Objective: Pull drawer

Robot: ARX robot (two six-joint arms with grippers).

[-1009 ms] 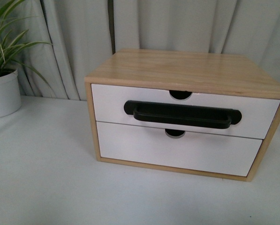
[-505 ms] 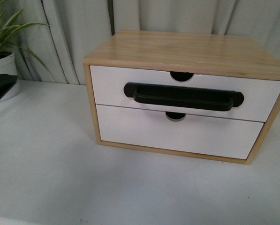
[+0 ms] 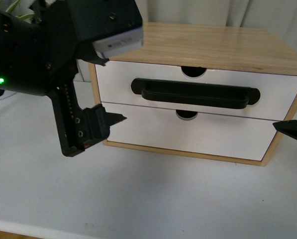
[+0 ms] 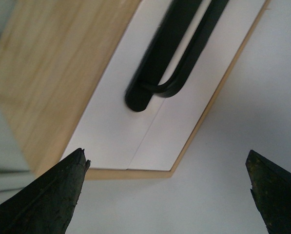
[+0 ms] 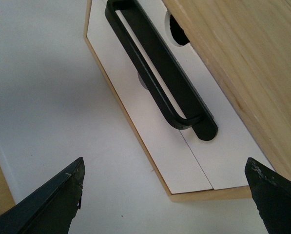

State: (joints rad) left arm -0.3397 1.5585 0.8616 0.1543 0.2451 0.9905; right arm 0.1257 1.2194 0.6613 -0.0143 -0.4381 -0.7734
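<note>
Left gripper stood wide open and empty, just off the left end of the cabinet's near face. The drawer, the upper one, sat shut; its black bar handle ran left to right, lying right of that gripper, seemingly the nearer arm. Right gripper, also spread wide and empty, hung off the right corner.

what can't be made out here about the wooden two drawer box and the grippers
- front view: the black left arm covers the light wooden cabinet's upper left corner and anything behind it
- front view: the right gripper is cut by the frame edge; one fingertip shows
- all views: the closed white-fronted drawer with the black bar handle hides its contents
- left wrist view: the handle's far end runs off the frame
</note>
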